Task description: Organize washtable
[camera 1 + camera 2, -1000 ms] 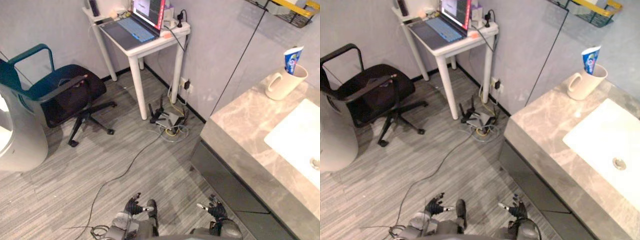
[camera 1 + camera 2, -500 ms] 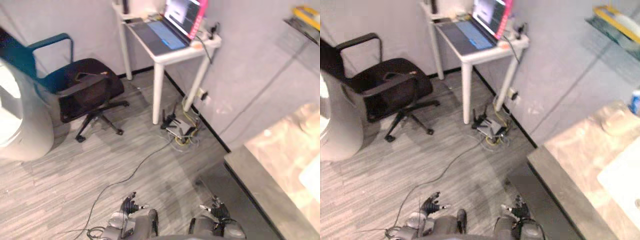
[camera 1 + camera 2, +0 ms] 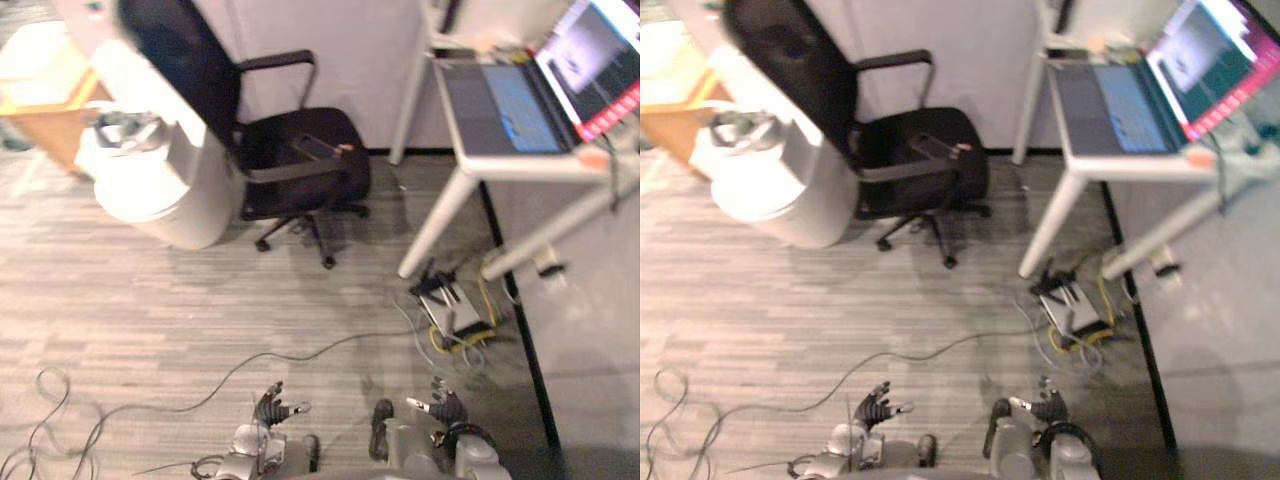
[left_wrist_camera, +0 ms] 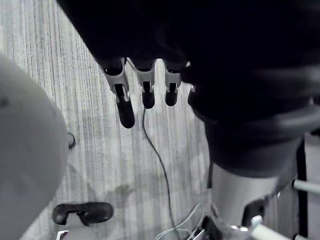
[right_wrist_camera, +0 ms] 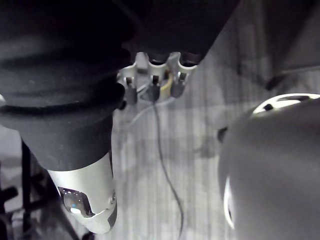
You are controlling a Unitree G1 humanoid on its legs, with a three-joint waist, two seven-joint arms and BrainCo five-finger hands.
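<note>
1. Everything in the head views has slid at once, so the camera has swung left and the furniture has not moved. The washtable sat at the right of the frame a second ago, so I judge it now lies off to your right.
2. Facing you now are the office chair (image 3: 300, 150) at upper middle and the white desk (image 3: 530, 166) with an open laptop (image 3: 500, 105) at upper right. A tangle of router and cables (image 3: 452, 310) lies on the floor (image 3: 120, 330) below the desk.
3. Your left robot hand (image 3: 272, 410) and right robot hand (image 3: 446, 410) hang at the bottom centre of the frame. Both have their fingers spread and relaxed and hold nothing (each wrist view shows straight fingers over bare floor).
4. The step in hand, as I read it, is turning left, away from the washtable. Keep turning left until the turn is done, and only then raise an arm.
5. Turn slowly and in small steps, because the cable tangle sits just ahead of your right side and could catch a foot.
6. Keep both robot hands low and loose during the turn so neither clips the desk leg.
</note>
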